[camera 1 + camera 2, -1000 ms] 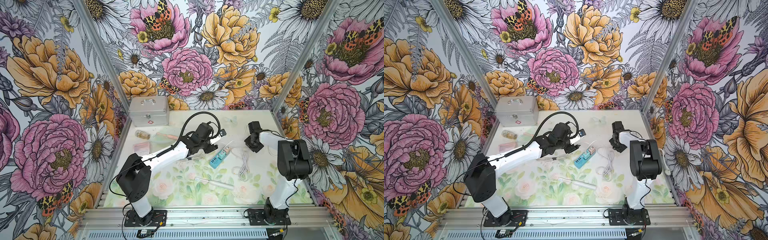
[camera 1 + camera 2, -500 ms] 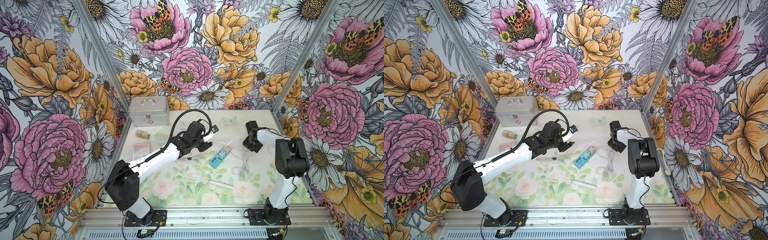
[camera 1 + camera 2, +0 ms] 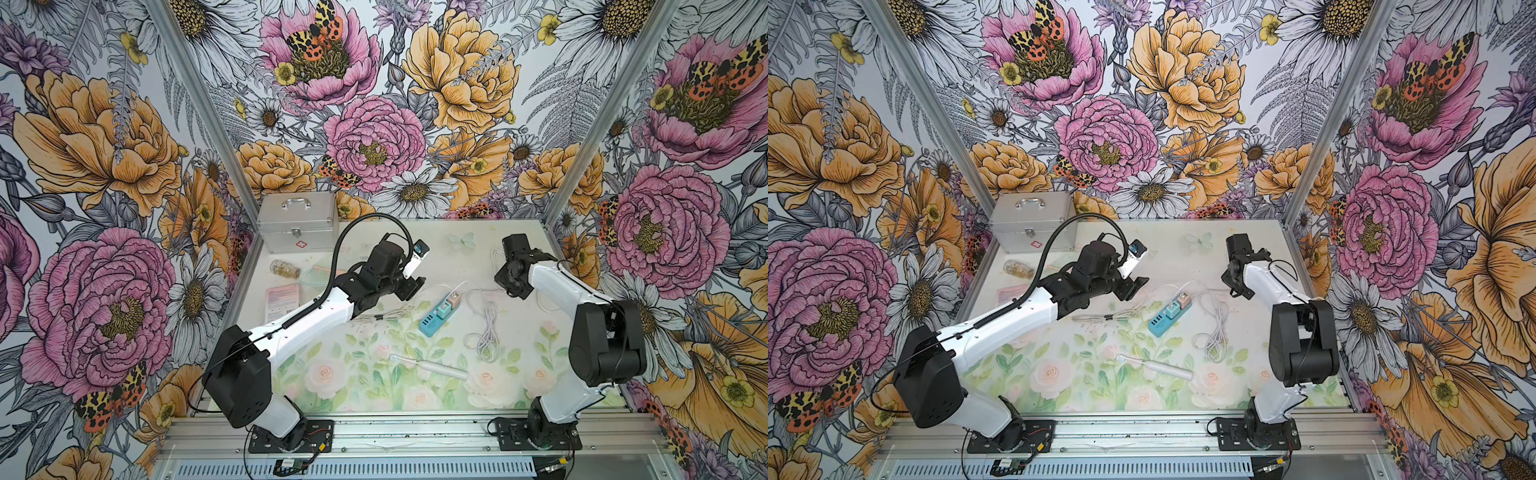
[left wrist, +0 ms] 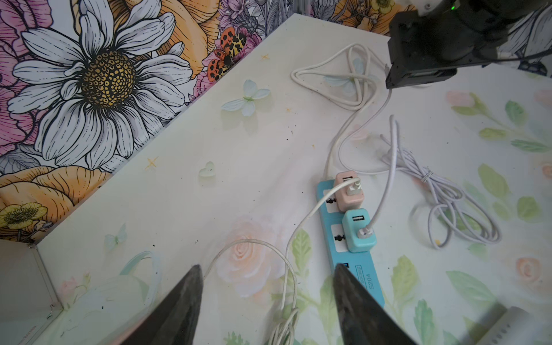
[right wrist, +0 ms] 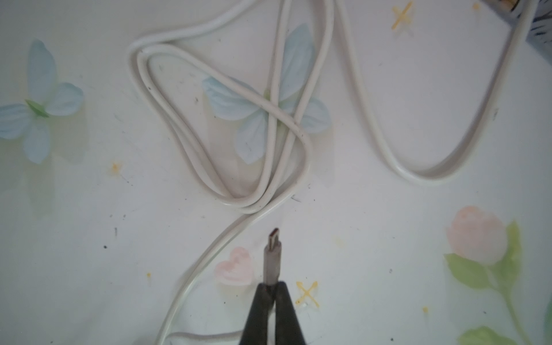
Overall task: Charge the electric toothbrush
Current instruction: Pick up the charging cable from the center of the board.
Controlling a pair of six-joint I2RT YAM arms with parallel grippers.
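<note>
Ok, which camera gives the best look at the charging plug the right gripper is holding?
The right wrist view: the plug sticks out, close up, from the shut right gripper. In both top views the arm covers it. The left wrist view shows only the gripper's black body and the white cable, no plug.

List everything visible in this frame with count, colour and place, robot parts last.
case: 1, silver, back left corner of the table
jar: 1, clear with yellowish contents, in front of the case
packet: 1, pink, left edge, in front of the jar
power strip: 1, blue, mid-table
adapters: 2, pink and teal, plugged into the power strip
cables: 3, white; one thick, looped back right; one bundled right of the strip; one thin, bundled left of it
toothbrush: 1, white, lying flat in front of the strip
left gripper: 1, black, open, empty, over the thin cable
right gripper: 1, black, shut on a plug
</note>
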